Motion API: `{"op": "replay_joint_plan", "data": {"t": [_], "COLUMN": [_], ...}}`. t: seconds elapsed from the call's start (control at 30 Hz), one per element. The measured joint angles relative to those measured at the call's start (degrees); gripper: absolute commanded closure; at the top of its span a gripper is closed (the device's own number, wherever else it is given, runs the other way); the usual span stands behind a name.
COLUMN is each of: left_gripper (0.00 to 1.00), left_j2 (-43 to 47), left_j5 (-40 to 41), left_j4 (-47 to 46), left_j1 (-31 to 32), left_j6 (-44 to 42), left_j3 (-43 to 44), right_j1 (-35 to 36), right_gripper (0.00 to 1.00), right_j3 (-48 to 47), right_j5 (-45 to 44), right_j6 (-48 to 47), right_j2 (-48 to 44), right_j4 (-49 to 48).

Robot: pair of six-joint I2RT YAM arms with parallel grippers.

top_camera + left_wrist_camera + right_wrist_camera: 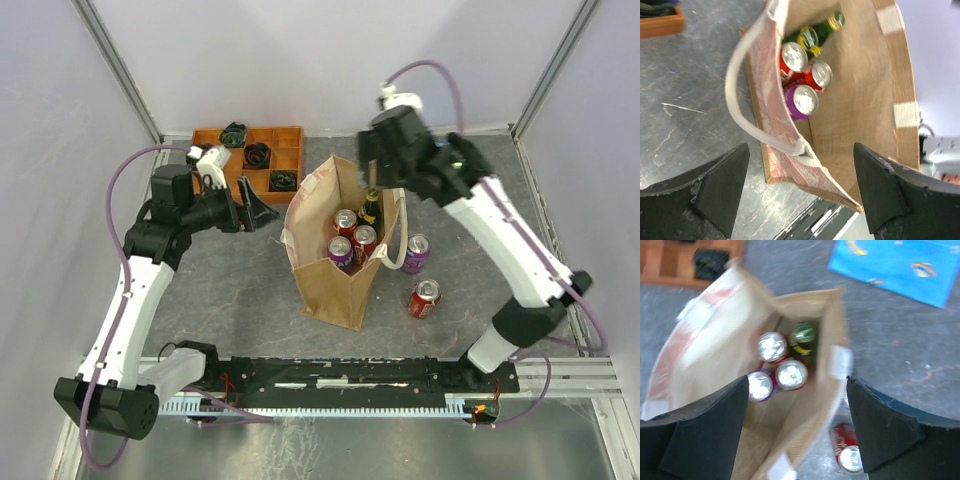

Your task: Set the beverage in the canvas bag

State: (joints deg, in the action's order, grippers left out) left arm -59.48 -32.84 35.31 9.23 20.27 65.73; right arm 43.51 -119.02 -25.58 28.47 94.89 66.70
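The tan canvas bag point(330, 285) stands open mid-table with white loop handles. Inside it are two red cans point(345, 221), a purple can point(339, 251) and a green bottle point(370, 205). They also show in the left wrist view point(805, 99) and the right wrist view point(790, 374). A purple can point(415, 253) and a red can point(424, 298) lie on the table right of the bag; the red one shows in the right wrist view point(847, 452). My left gripper point(262, 212) is open and empty just left of the bag point(860, 100). My right gripper point(378, 172) is open and empty above the bag's far side point(715, 350).
An orange compartment tray point(250, 150) with black items stands at the back left, behind my left gripper. A blue printed sheet point(895, 265) lies beyond the bag in the right wrist view. White walls enclose the table. A black rail point(340, 375) runs along the near edge.
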Motion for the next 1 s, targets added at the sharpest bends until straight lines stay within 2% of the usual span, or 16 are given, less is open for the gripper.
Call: {"op": "replay_joint_plan", "data": {"t": [0.17,0.27,0.4,0.67,1.0], "left_gripper": [0.10,0.11,0.11,0.11,0.11], "left_j2": [-1.14,-1.05,-0.61,0.68,2.75], "left_j5": [-1.70,-1.70,-0.70,0.96,1.44], "left_j4": [4.20,5.66,6.67,9.03,9.55], "left_j1": [7.69,10.34,11.08,11.47,11.47], "left_j6": [-6.40,-9.29,-12.04,-14.38,-14.40], "left_j3": [0.57,0.42,-1.01,-2.10,-2.40], "right_j1": [-15.98,-21.16,-22.29,-23.93,-25.68], "right_gripper": [0.09,0.07,0.06,0.07,0.07], "right_j3": [12.04,20.76,29.22,40.11,41.55], "right_j5": [0.39,2.97,8.35,14.78,21.64], "right_j6": [1.66,1.90,1.90,1.75,1.60], "right_j2": [-10.05,-11.76,-9.70,-4.90,-2.01], "right_j4": [0.57,1.84,1.57,-3.06,-9.84]}}
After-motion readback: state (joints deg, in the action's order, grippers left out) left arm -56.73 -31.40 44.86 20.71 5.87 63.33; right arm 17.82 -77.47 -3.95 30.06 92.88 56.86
